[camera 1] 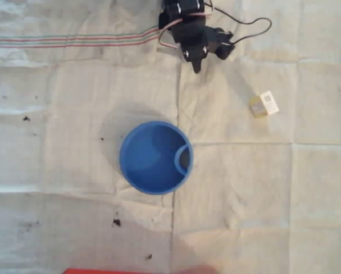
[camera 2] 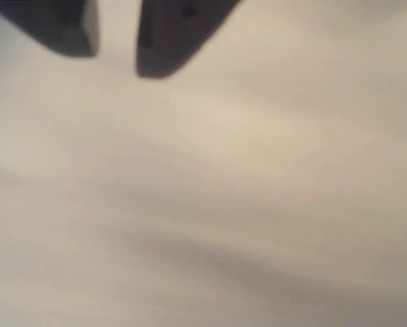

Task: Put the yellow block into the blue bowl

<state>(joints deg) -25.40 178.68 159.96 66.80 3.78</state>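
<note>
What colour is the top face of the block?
White, above dull yellow sides; the yellow block shows best in the overhead view.

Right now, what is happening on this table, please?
A small black robot arm is at the top of the overhead view, its gripper holding nothing. In the wrist view the fingers stand slightly apart over bare cloth. The yellow block lies on the cloth, to the lower right of the gripper and untouched. The blue bowl sits empty near the middle. The block is not yet picked up.
</note>
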